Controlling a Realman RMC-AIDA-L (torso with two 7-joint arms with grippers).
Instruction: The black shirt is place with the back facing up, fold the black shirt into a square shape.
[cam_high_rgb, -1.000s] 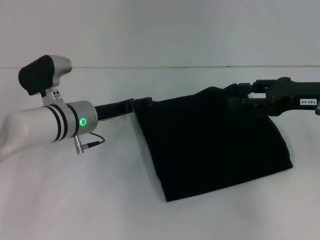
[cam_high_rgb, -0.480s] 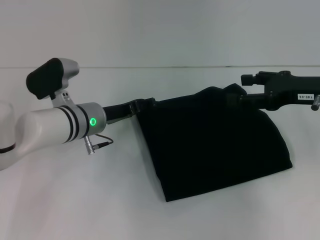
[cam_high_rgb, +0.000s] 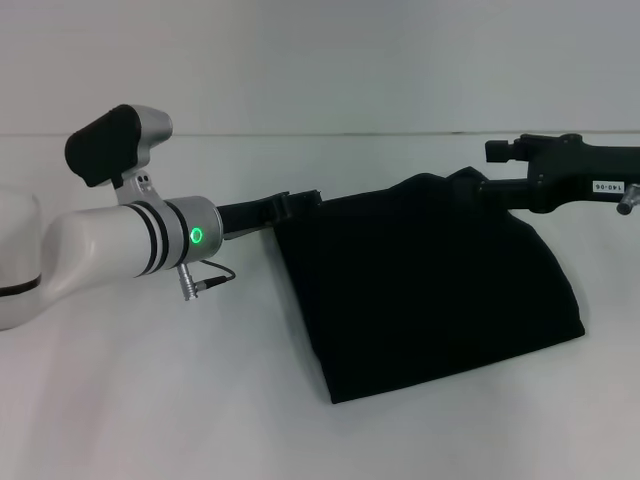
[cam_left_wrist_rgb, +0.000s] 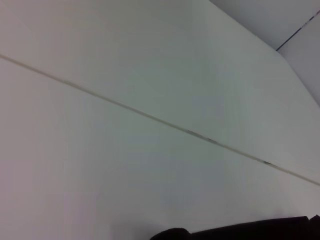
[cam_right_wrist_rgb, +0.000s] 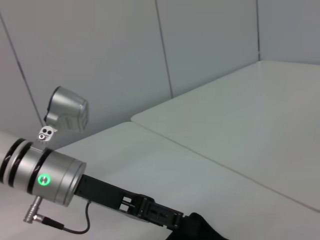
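Both tool tips can be made out by the black shirt (cam_high_rgb: 430, 290): left tool (cam_high_rgb: 300, 203) and right tool (cam_high_rgb: 480, 190) finger positions determinable. Right arm cut off at frame edge.

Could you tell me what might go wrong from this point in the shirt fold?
1. The left gripper and right gripper meet the black shirt only at its far corners; if either grip is shallow, a corner could slip out and the fold collapse.
2. The shirt's near edge lies slanted on the table, so the fold may finish skewed rather than square.
3. Uneven motion of the two arms could stretch or bunch the far edge.
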